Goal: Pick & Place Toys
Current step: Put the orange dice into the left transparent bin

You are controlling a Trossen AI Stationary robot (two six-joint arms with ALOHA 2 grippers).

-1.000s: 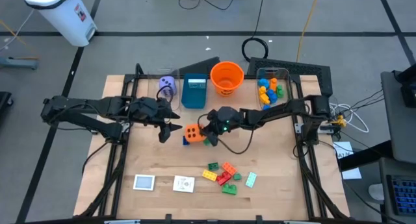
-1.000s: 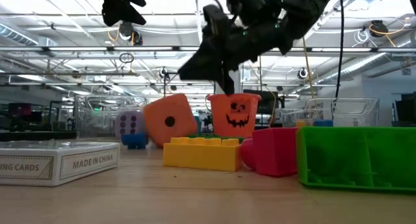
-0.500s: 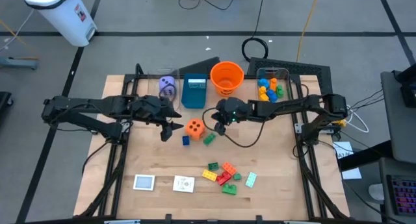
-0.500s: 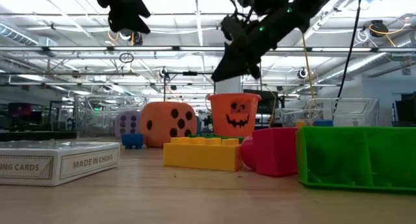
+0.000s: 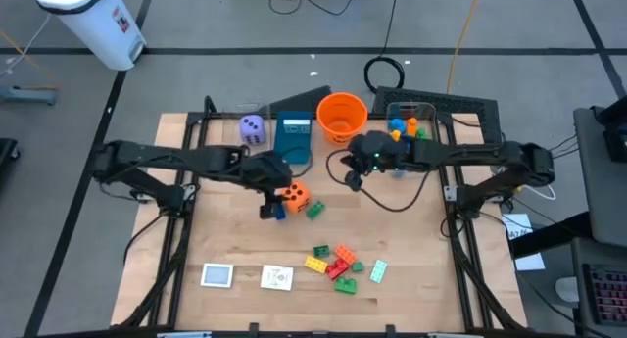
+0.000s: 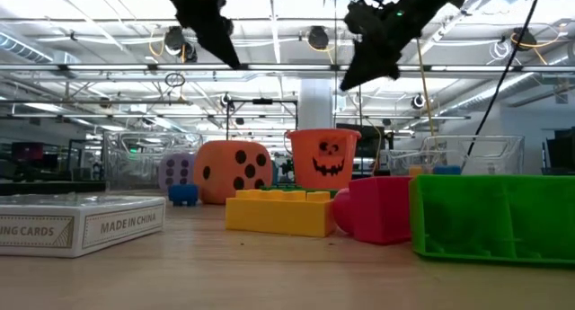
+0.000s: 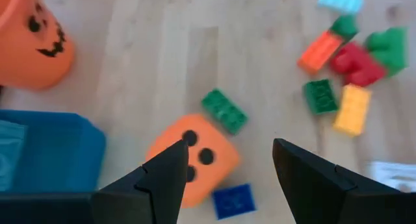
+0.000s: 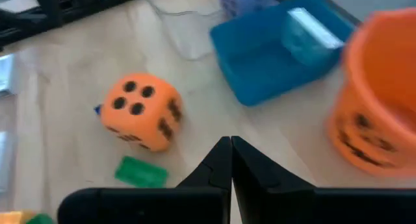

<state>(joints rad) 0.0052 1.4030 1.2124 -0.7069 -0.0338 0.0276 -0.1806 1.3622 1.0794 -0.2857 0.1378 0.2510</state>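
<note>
An orange die sits on the wood table, with a blue brick and a green brick lying beside it. My left gripper hovers open above the die's left side and holds nothing. My right gripper is shut and empty, raised between the die and the orange bucket. In the low view both grippers hang high over the table. A purple die stands at the far left. A heap of bricks and two white cards lie near the front edge.
A teal box stands behind the orange die, next to the bucket. A clear bin with several bricks stands at the far right. Black frame rails run along both sides of the table.
My right gripper has risen from beside the orange die and drawn back toward the table's far right, near the bucket. The die, tilted a second ago, now sits flat with another face showing. My left gripper has moved right toward the die and rolled.
</note>
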